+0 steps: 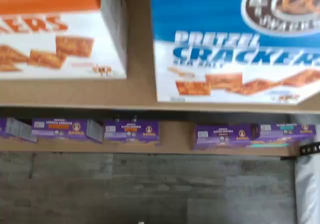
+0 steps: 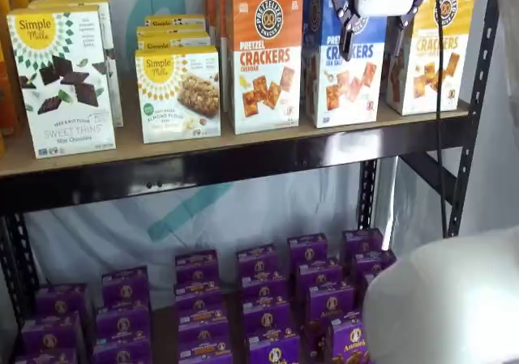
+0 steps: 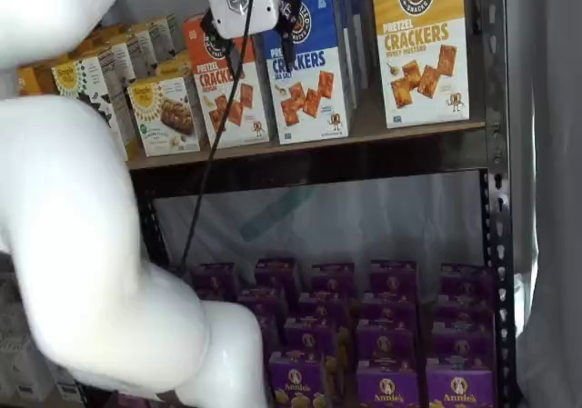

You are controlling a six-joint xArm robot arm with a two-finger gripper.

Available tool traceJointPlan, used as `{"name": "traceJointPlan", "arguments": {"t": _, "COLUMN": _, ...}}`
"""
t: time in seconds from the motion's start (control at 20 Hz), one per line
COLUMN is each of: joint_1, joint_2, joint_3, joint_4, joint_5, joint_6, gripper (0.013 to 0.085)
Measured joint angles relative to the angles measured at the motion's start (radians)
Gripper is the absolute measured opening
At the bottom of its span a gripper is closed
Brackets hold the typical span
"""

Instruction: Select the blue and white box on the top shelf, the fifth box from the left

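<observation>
The blue and white box point(image 2: 350, 76) stands upright on the top shelf point(image 2: 243, 149), between an orange-and-white Cheddar box point(image 2: 263, 56) and a yellow-and-white cracker box point(image 2: 430, 44). It also shows in a shelf view point(image 3: 309, 72) and fills much of the wrist view point(image 1: 235, 44), reading "PRETZEL CRACKERS". My gripper point(image 2: 374, 40) hangs in front of the box's upper half, its white body at the view's top edge. Its two black fingers are spread with a plain gap and hold nothing. In a shelf view the gripper point(image 3: 250, 43) appears in front of the orange and blue boxes.
Simple Mills boxes point(image 2: 61, 80) stand further left on the top shelf. Several purple Annie's boxes point(image 2: 259, 299) fill the lower shelf and show in the wrist view point(image 1: 132, 131). A black upright point(image 2: 474, 104) is at the right. The white arm point(image 3: 82, 244) blocks much of one view.
</observation>
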Motion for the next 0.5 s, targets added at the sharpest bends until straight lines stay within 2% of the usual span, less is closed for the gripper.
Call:
{"name": "traceJointPlan", "arguments": {"t": 0.2, "joint_1": -0.035, "joint_2": 0.035, "joint_3": -0.03, "joint_4": 0.022, "joint_5": -0.02, "joint_6": -0.033, "gripper": 0.085}}
{"name": "traceJointPlan", "arguments": {"t": 0.5, "joint_1": -0.059, "joint_2": 0.064, "joint_3": -0.06, "joint_4": 0.025, "joint_5": -0.054, "joint_6": -0.057, "gripper": 0.085}}
